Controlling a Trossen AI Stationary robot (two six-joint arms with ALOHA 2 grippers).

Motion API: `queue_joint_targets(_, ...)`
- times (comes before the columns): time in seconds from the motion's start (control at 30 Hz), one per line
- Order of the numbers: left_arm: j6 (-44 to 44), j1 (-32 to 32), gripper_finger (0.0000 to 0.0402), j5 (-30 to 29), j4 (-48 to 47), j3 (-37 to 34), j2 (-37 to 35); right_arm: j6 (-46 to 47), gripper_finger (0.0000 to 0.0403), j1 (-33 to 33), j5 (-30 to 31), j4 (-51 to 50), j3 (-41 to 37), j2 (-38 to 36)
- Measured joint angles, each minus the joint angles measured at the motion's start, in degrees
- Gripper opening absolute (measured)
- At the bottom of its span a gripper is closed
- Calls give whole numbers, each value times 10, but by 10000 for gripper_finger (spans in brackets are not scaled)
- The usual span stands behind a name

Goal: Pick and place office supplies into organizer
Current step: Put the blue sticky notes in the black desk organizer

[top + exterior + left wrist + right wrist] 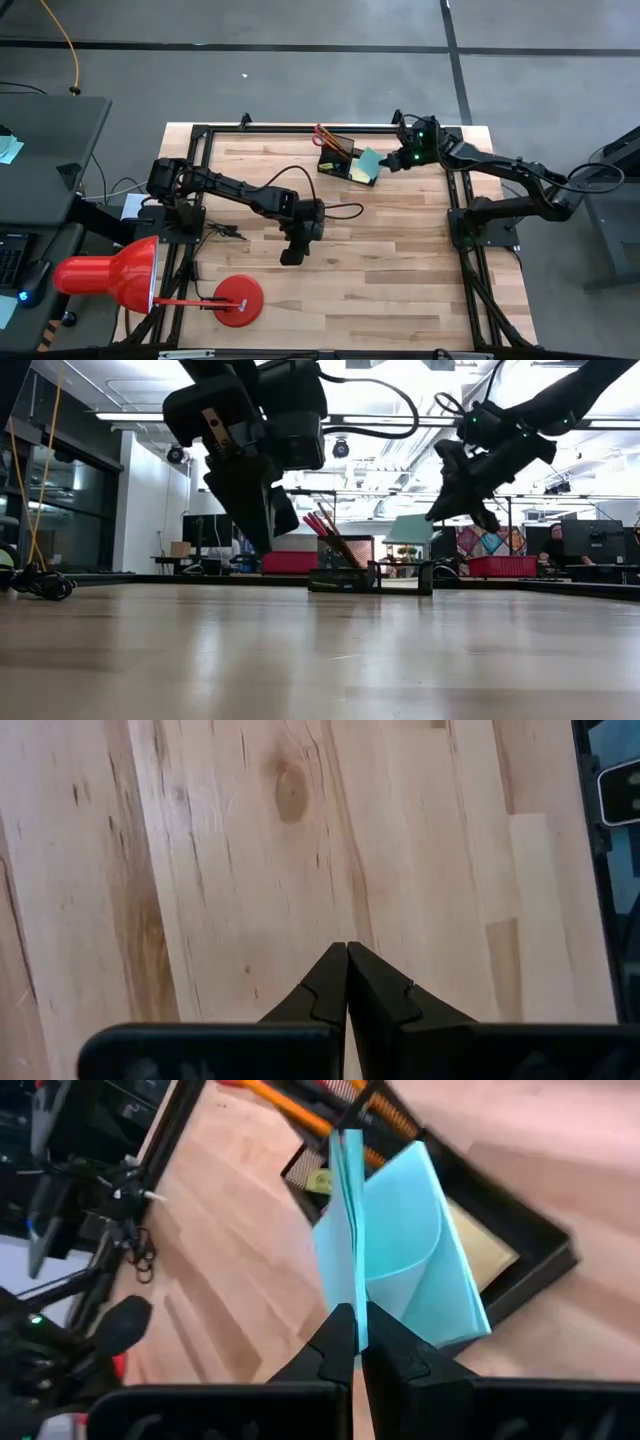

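The table point(400, 260) is a pale wooden butcher-block top with a black metal frame point(200, 135) round its edges, standing on a grey floor point(300, 60) crossed by dark lines. A big red desk lamp point(110, 270) hangs over the table's near left corner, its round red base point(240, 300) resting on the wood. A dark desk point(40, 160) stands beside the table on the left. In the low view the room behind is an open workspace with ceiling strip lights, glass partitions and red bins on far benches.

The black organizer point(347, 160) sits near the far edge of the table, about midway across. Orange pencils point(330, 140) and red handles stick up from its taller compartment, and a yellow pad point(480, 1245) lies in its lower tray.

The right pincer point(352, 1325) hovers just beside and above the organizer, its fingers clenched on a blue sticky-note pad point(410, 1250). The pad's sheets bend and fan out over the tray, and the pad looks clear of the tray floor.

The left pincer point(347, 970) hangs over bare wood near the middle of the table, well apart from the organizer, its fingers pressed together with nothing between them.
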Motion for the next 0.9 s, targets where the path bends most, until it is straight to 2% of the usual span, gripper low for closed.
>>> queue_joint_targets(0.17, -6, 0, 1, 2, 1, 0, 0, -48, 0, -34, -22, 7, 0, 9)
queue_joint_targets(0.33, -6, 0, 1, 2, 1, 0, 0, -82, 0, -30, -50, 19, 0, 50)
queue_joint_targets(0.47, -6, 0, 1, 3, 1, 0, 1, -101, 0, -21, -40, 30, 8, 81)
queue_joint_targets(0.57, -11, 0, 1, 4, 1, 0, 1, -127, 0, -18, -33, 24, 47, 107)
queue_joint_targets(0.9, -22, 0, 1, 17, 1, 0, 1, -285, 0, -11, -6, -218, 238, 255)
